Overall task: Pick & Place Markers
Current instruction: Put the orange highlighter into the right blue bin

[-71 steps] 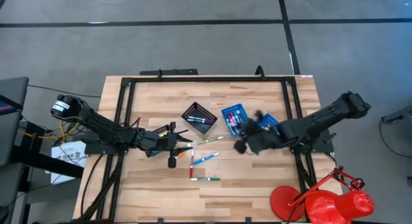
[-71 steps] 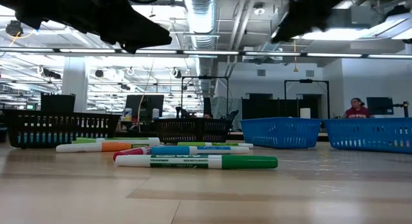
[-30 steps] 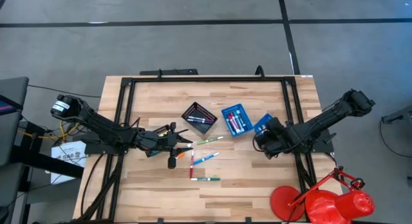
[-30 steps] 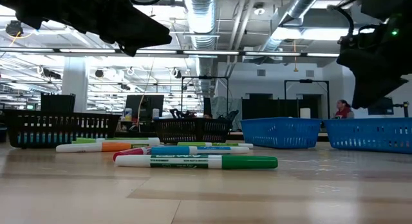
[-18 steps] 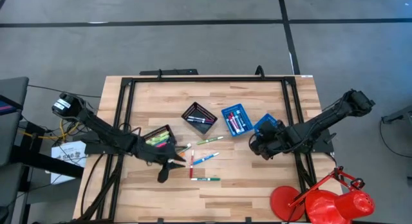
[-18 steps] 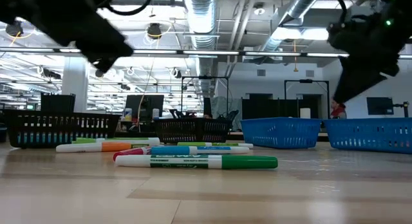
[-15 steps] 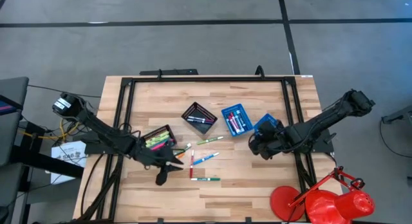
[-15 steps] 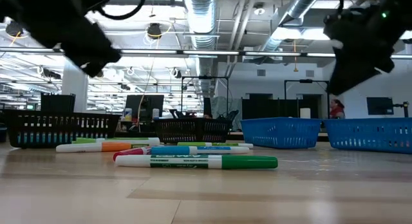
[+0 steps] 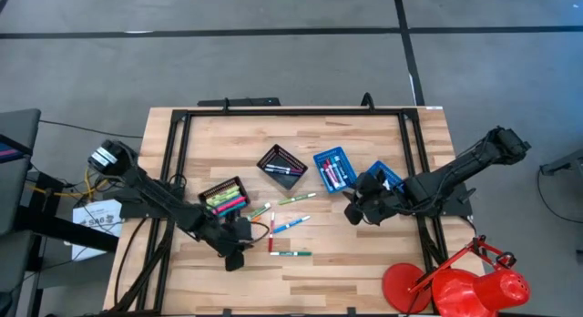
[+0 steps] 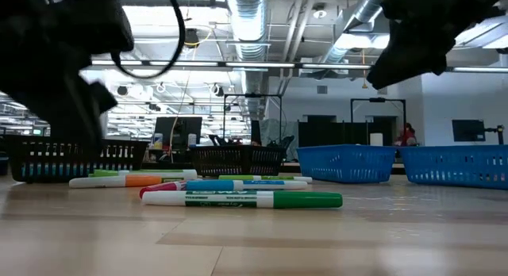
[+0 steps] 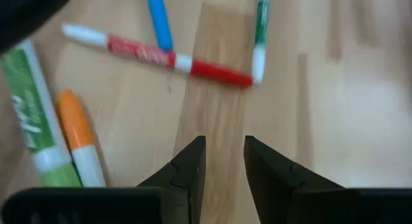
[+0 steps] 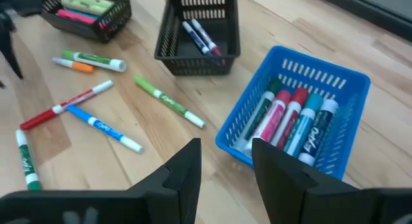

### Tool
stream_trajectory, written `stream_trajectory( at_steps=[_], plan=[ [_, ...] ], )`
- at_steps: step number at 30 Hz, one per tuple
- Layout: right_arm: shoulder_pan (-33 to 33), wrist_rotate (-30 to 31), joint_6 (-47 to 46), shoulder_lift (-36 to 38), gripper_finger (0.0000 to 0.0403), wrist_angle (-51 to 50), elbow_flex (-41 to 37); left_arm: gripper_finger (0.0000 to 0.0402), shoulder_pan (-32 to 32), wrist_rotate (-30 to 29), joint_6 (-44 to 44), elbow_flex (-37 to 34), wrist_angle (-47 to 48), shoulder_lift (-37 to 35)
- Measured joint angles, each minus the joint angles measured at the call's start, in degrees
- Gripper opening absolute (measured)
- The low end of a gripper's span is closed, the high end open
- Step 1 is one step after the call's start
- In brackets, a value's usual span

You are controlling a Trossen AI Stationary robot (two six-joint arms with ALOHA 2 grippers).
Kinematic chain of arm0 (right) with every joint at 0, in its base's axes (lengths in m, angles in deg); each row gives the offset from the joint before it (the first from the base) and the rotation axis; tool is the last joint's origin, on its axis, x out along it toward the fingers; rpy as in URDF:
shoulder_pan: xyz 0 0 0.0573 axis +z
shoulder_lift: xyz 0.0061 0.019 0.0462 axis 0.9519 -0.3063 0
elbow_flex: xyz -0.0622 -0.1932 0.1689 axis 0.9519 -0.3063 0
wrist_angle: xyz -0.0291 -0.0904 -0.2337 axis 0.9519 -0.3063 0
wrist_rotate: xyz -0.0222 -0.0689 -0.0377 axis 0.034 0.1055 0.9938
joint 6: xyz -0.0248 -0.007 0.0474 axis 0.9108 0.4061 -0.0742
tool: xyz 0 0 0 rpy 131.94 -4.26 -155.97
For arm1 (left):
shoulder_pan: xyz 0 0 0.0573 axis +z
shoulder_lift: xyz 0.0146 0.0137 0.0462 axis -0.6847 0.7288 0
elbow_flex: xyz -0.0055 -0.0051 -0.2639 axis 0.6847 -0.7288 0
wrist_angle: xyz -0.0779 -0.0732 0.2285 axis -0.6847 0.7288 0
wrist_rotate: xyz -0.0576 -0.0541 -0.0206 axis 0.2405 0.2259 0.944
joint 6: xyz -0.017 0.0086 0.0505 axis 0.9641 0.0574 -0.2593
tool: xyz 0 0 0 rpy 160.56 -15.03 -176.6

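Left gripper, jaws parted and empty at lower centre, should straddle the red marker squarely; right gripper, jaws likewise parted, waits.

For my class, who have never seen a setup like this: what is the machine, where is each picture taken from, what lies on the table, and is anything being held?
Two dark robot arms work at a wooden table. One picture looks straight down, one looks level across the tabletop, and two come from cameras on the arms' wrists. Loose markers lie mid-table, among them a red one and a green one. Two black baskets and two blue baskets already hold markers. The left end effector hangs open over bare wood beside the loose markers. The right end effector hangs open near the blue baskets. Neither holds anything.
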Motion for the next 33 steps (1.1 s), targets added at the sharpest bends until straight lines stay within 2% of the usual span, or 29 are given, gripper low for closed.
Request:
stream_trajectory(
  at_steps=[3,7,12,22,33],
  plan=[
    [0.0,-0.1,0.4,0.0,0.0128,0.5,0.0,0.0102,0.0,0.2,-2.2,1.1,1.1,3.3],
    [0.0,-0.1,0.4,0.0,0.0127,0.4,0.0,0.0102,0.1,-4.8,-6.0,1.1,1.6,4.4],
    [0.0,-0.1,0.5,0.0,0.0129,0.5,0.0,0.0102,0.1,-11.5,-12.6,1.1,2.3,2.0],
    [0.0,-0.2,0.4,0.0,0.0129,0.4,0.0,0.0102,3.3,-9.8,-10.1,-2.6,4.2,2.1],
    [0.0,-0.2,0.4,0.0,0.0129,0.5,0.0,0.0102,3.6,-10.7,-7.3,-5.4,2.7,1.8]
  ],
)
